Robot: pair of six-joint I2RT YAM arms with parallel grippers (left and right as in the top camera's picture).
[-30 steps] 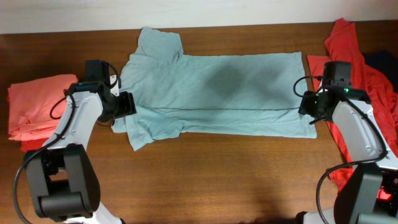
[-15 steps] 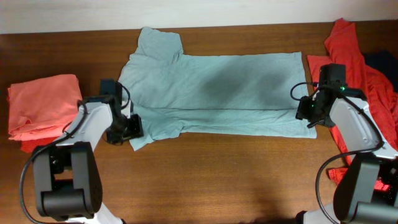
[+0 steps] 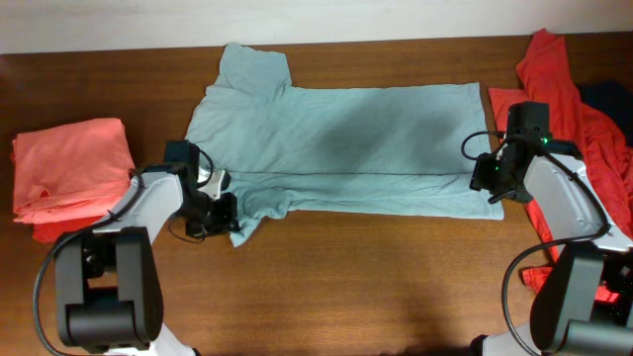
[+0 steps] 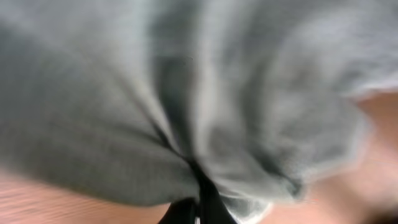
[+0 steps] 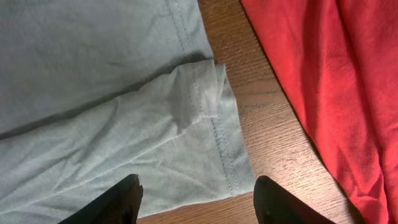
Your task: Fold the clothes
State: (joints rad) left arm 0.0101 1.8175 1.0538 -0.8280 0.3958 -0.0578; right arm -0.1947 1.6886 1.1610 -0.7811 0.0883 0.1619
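The pale grey-blue short-sleeved fabric T-shirt (image 3: pixel 336 148) lies spread across the middle of the frame, with its sleeves to the left and its hem to the right. At its lower-left sleeve the left gripper (image 3: pixel 227 218) has its jaws pressed together, pinching a bunch of that cloth. Over the lower-right hem corner the right gripper (image 5: pixel 196 202) stands with jaws spread, gripping nothing. A folded salmon-pink garment (image 3: pixel 69 168) sits at far left and a loose red garment (image 3: pixel 554 74) at far right, all on the brown wooden table (image 3: pixel 376 287).

Pale grey-blue T-shirt (image 3: pixel 336 148), plain all over, hems stitched in the same shade. Plain salmon-pink garment (image 3: pixel 69 173) at the left edge. Plain bright red garment (image 3: pixel 554 74) at the right, next to a dark navy cloth (image 3: pixel 605 96). Warm reddish-brown tabletop (image 3: pixel 376 287), streaked with fine wood grain.
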